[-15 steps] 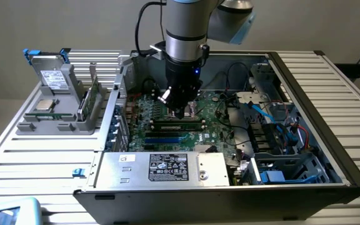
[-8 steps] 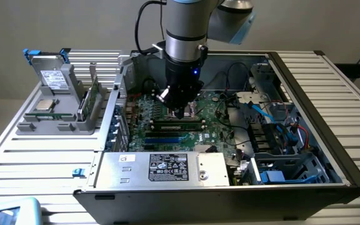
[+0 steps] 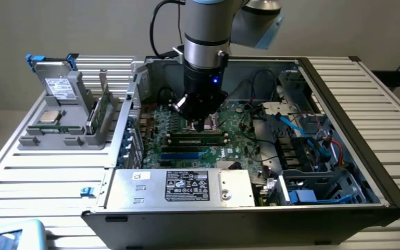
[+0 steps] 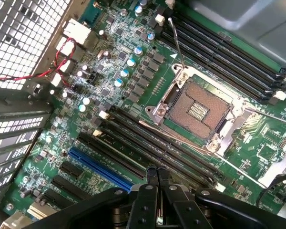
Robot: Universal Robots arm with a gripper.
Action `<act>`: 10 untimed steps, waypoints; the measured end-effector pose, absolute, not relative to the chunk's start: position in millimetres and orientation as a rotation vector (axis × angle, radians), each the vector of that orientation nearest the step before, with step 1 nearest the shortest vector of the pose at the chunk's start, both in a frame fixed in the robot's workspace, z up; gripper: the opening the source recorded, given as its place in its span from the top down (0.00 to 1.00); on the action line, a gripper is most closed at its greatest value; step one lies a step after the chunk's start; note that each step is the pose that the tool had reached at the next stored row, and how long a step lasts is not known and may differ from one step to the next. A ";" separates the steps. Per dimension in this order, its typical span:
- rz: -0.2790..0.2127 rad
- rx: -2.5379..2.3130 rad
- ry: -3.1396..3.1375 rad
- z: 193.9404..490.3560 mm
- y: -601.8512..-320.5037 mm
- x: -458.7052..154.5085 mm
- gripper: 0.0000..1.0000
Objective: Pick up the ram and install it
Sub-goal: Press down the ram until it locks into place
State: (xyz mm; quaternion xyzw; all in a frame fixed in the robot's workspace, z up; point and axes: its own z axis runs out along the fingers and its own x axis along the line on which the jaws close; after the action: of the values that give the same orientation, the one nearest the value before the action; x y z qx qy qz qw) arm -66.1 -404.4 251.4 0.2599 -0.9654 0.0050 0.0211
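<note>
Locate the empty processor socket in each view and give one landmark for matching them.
Exterior view: processor socket sits mid-motherboard, directly beneath the gripper.
Wrist view: processor socket is open, its contact grid exposed.
Shared landmark: the blue expansion slot.

This looks like a lab or workshop where a robot works on computers. A big robot arm (image 3: 207, 36) hangs over an open computer case (image 3: 255, 156) with its side off. Inside is a green board (image 4: 133, 95) full of tiny parts, wires and slots. The case sits on a table (image 3: 40, 172) made of grey metal slats. Beside it, a grey holder (image 3: 64, 130) keeps spare computer parts standing up. The wall behind is plain and bare.
</note>
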 end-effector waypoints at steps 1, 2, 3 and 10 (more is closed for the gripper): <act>0.015 0.783 -2.999 251.4 -404.4 -66.1 0.89; 0.015 0.763 -3.004 251.4 -404.4 -66.2 0.89; 0.014 0.743 -3.009 251.4 -404.4 -66.1 0.89; 0.011 0.598 -3.040 251.4 -404.4 -66.1 0.89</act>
State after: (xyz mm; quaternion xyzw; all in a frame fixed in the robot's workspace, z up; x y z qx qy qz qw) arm -66.1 -404.4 251.4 0.1930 -0.9809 0.0036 0.0214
